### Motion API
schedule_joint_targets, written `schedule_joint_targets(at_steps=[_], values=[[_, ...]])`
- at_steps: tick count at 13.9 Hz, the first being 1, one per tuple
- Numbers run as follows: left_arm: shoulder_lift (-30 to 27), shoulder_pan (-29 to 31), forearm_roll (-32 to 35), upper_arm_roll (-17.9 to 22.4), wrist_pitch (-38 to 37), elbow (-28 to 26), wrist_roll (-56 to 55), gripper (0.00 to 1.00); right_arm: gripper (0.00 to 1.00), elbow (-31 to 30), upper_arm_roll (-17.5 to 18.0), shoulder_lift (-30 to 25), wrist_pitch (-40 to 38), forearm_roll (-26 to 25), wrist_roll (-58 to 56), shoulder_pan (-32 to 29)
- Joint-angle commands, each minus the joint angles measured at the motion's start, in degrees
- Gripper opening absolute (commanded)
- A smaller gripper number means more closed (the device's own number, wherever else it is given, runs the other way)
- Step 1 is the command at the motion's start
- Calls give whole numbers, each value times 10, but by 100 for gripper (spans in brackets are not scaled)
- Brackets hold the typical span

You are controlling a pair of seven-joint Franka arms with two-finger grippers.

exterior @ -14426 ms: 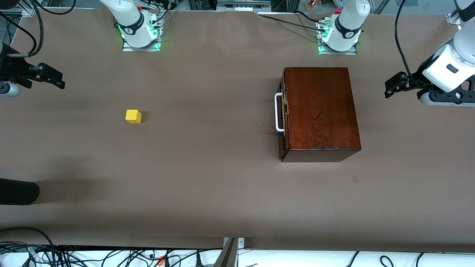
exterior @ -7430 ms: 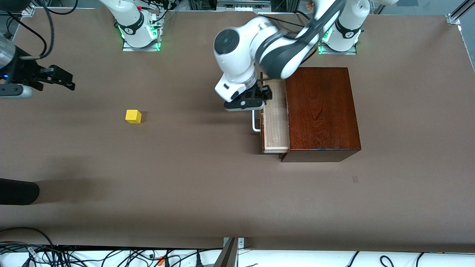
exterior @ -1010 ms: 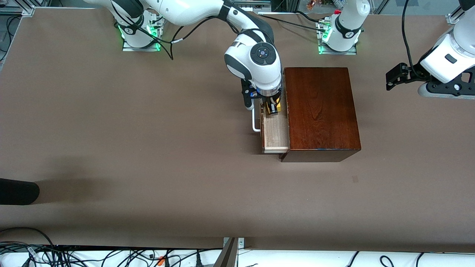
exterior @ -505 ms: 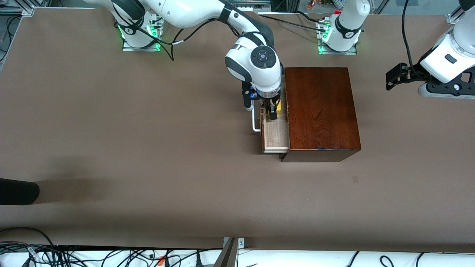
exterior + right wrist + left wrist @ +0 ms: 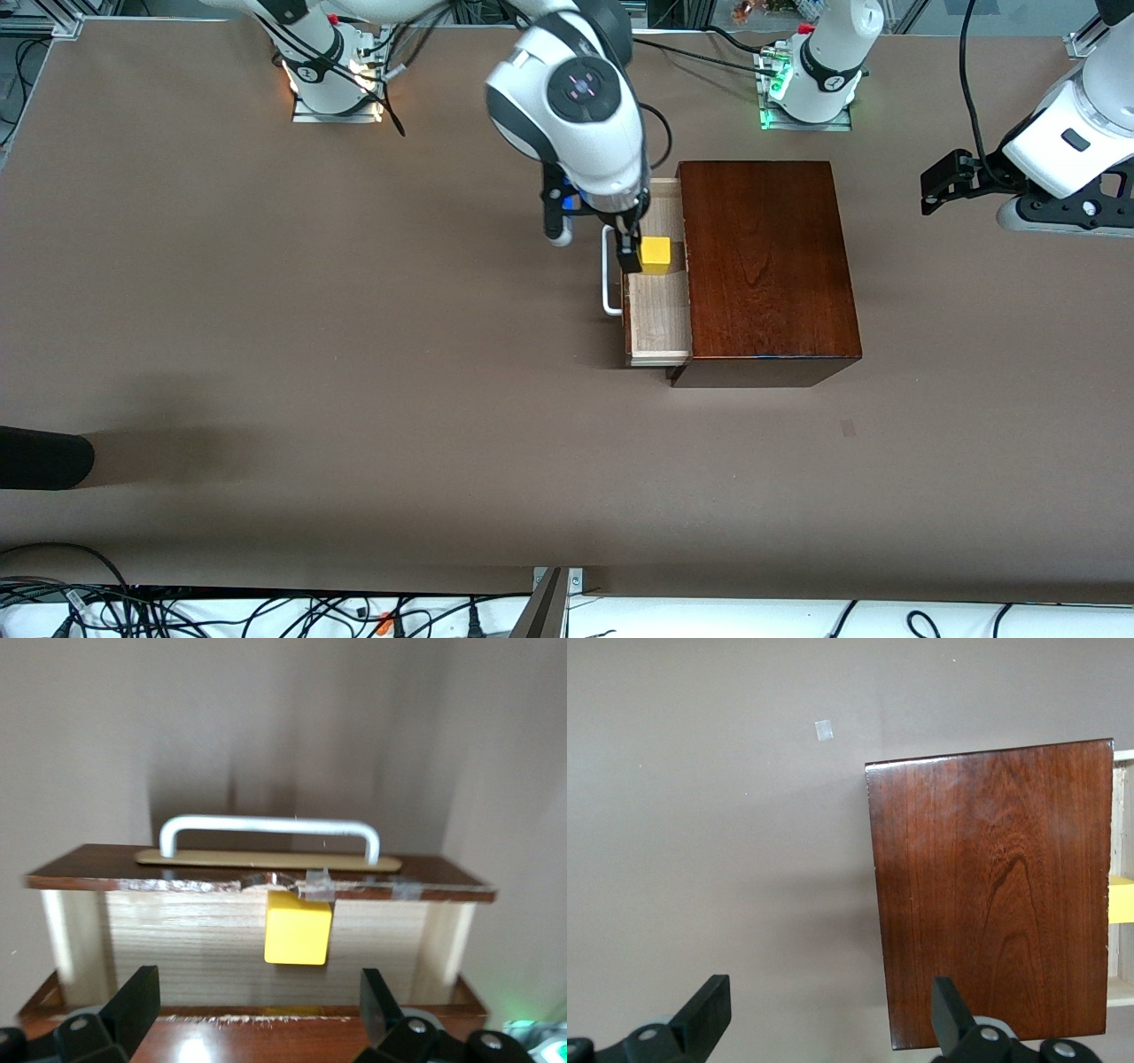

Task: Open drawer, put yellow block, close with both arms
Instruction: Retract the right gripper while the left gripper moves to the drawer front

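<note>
While the right claw (image 5: 631,252) hovers spread, yellow block (image 5: 656,254) below, in drawer (image 5: 657,310).

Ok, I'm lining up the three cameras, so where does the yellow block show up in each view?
Front view: the yellow block lies in the open drawer, beside the wooden box, just below the open right hand.
Left wrist view: only a yellow sliver shows at the picture's edge, past the box.
Right wrist view: the block sits mid-picture on the drawer floor.
Shared landmark: the wooden box.
</note>
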Motion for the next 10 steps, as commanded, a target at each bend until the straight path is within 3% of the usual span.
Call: schedule_joint_targets(at_steps=[1, 5, 8, 10], values=[[2, 1, -19, 2, -18, 11, 28, 100, 100, -12, 3, -43, -67, 11, -96, -38], [27, -9, -22, -1, -95, 10, 102, 100, 100, -47, -3, -109, -155, 9, -321, -105], [61, -19, -22, -28, -108, 10, 220, 100, 100, -162, -9, -203, -157, 9, -508, -169], [86, -19, -23, -85, -108, 10, 297, 100, 100, -230, -12, -261, -158, 6, -632, -216]])
